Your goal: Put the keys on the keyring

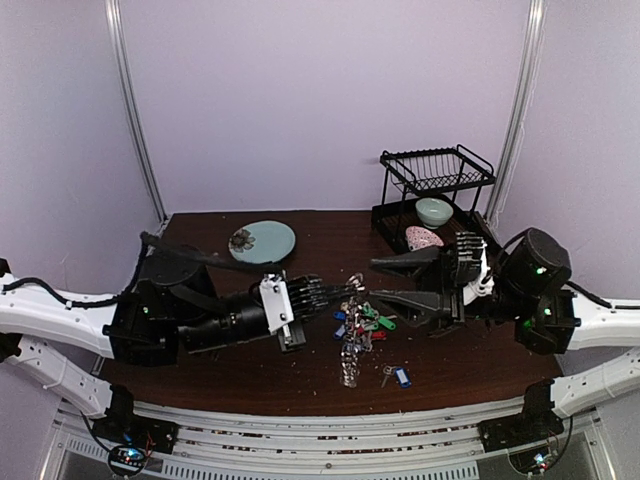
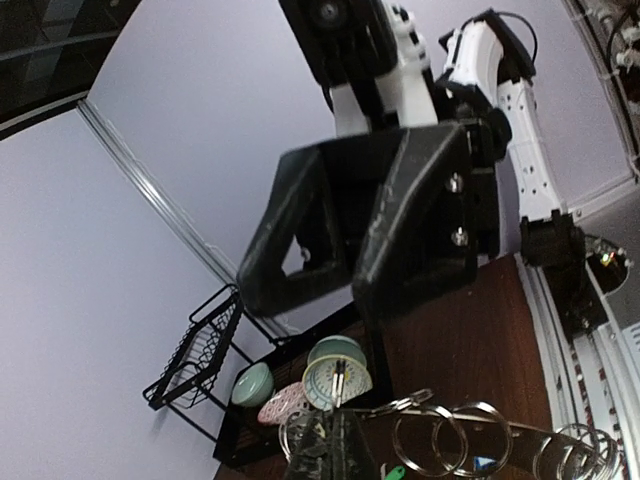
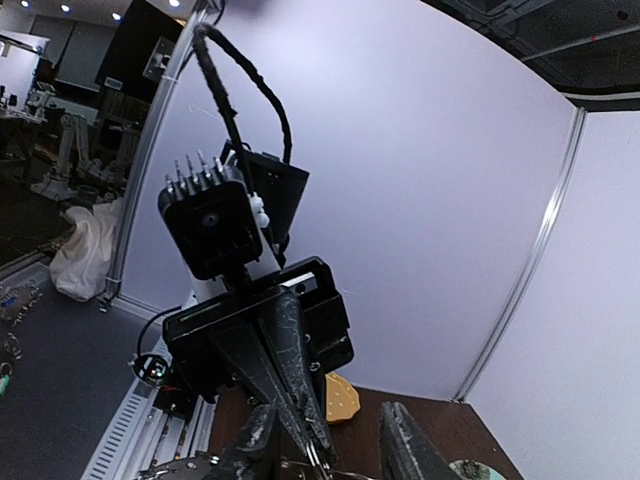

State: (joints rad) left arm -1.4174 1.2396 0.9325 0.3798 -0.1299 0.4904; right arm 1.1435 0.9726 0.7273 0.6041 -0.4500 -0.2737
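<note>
1. Between the two arms, over mid-desk, the keyring (image 1: 351,352) hangs as a chain of silvery loops from the left tool (image 1: 343,292), whose fingers are clamped on its upper end.
2. Beneath it, the keys (image 1: 366,322) lie heaped on the desk (image 1: 250,370). One blue-tagged key (image 1: 397,377) lies apart, nearer the bases.
3. Facing it, the right tool (image 1: 373,279) is spread wide and holds nothing.
4. Step, as I judge it: the ring is presented and no key is picked yet. Next the right tool must close on the keyring's upper end, at the left tool's fingertips.
5. Count: one keyring; roughly six heaped keys, exact number unclear, plus the stray; one teal plate (image 1: 262,241); one dish rack (image 1: 437,170); at least three bowls (image 1: 433,211).
</note>
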